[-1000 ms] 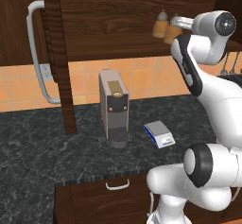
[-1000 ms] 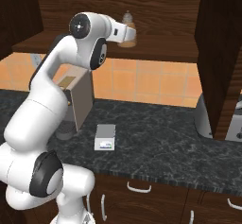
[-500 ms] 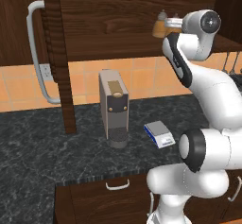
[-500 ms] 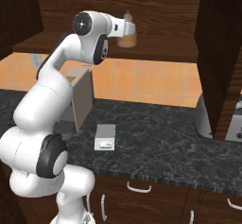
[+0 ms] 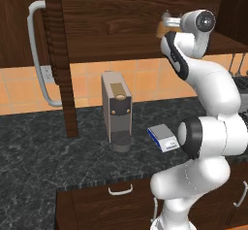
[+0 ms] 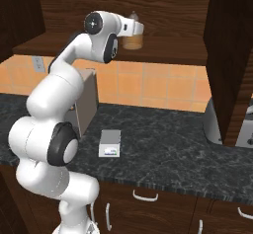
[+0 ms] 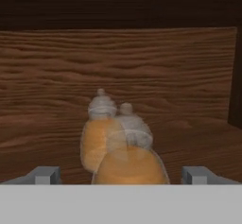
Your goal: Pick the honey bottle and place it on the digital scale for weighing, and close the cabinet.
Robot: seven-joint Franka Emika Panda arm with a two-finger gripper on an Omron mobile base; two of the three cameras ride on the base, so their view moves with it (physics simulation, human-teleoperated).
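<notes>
Cabinet [image 5: 121, 15]: dark wood wall unit, door [image 5: 53, 54] swung open at left w/ long silver bar handle [image 5: 36, 54] facing out; inner shelf [image 6: 168, 50] exposed. Desk [image 6: 163, 149]: dark speckled stone, runs below orange tile backsplash. Coffee machine [image 5: 116, 110]: tall grey unit, upright on desk, near the open door's edge. Digital scale [image 5: 163, 138]: flat on desk, just right of coffee machine, top plate bare; also seen from other side [image 6: 109, 143].

My hand [image 7: 122, 176]: raised to shelf level, reaching into cabinet, jaws spread wide, gripping nothing. Honey bottle [image 7: 130, 159]: amber, pale cap, upright on shelf, sits between my fingertips [image 7: 45, 175] w/ gaps both sides, not touching. Second bottle [image 7: 97, 133]: same kind, just behind and left of first, partly overlapped by it.
</notes>
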